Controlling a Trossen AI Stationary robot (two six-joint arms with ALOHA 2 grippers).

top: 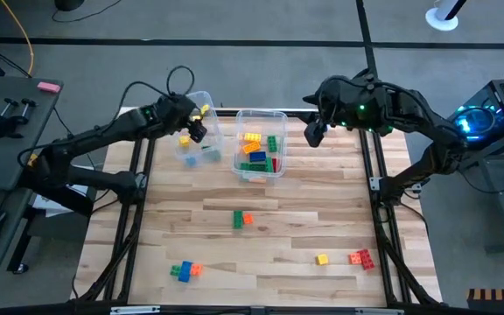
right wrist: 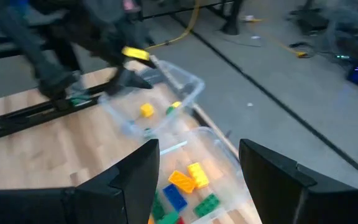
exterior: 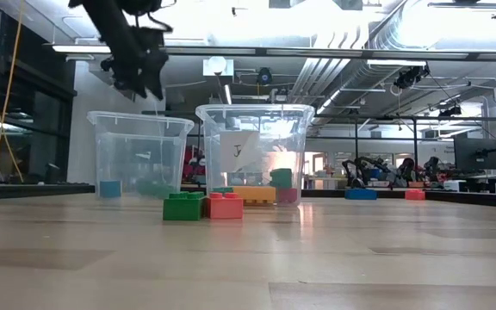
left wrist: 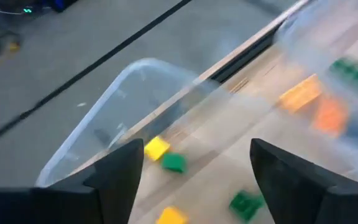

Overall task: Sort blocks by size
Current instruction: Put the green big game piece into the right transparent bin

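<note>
We see the left gripper hanging above the left bin, a clear tub at the far edge of the table. Its fingers are spread apart with nothing between them. Below them, inside that bin, lie a few small blocks: a yellow block, a green block and others we cannot make out sharply.

The right gripper hovers just to the right of the middle bin, also near the far edge. Its fingers stand apart and we see nothing held in them. The middle bin holds longer blocks in yellow, orange, blue, green and red.

On the open table, a green and orange pair sits near the centre. A blue and orange pair lies toward the near left corner. A yellow cube and a red block rest close together toward the near right corner. In the low view, the green and red-orange pair sits in front of both bins.
</note>
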